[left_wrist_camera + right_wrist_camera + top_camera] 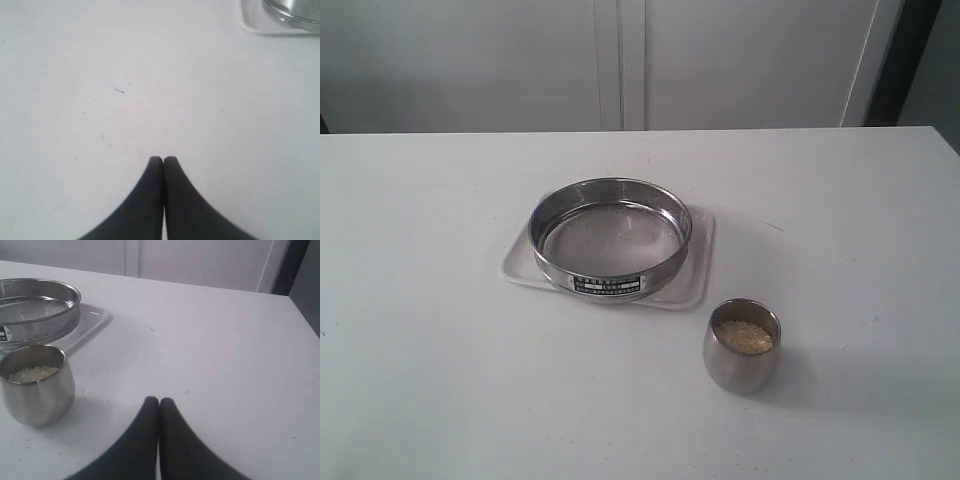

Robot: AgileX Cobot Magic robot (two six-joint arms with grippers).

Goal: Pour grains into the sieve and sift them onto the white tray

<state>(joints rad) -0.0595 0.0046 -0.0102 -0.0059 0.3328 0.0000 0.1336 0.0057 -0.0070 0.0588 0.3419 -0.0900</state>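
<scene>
The sieve (610, 237), a wide shallow steel ring with a mesh bottom and a small label, rests on the white tray (702, 278) in the middle of the table. Its mesh looks bare. The grains (744, 336) lie in a small rounded steel cup (741, 346) just right of the tray's near corner. Neither gripper shows in the exterior view. My left gripper (163, 159) is shut over bare table, with a tray corner (250, 27) and the sieve's edge (292, 12) far off. My right gripper (159, 400) is shut, empty, beside the cup (36, 385), apart from it; the grains (33, 373) and sieve (37, 307) show beyond.
The white table (440, 380) reaches a far edge against a pale wall with a dark strip (905, 60) at the right. The table's right edge (302, 315) shows in the right wrist view.
</scene>
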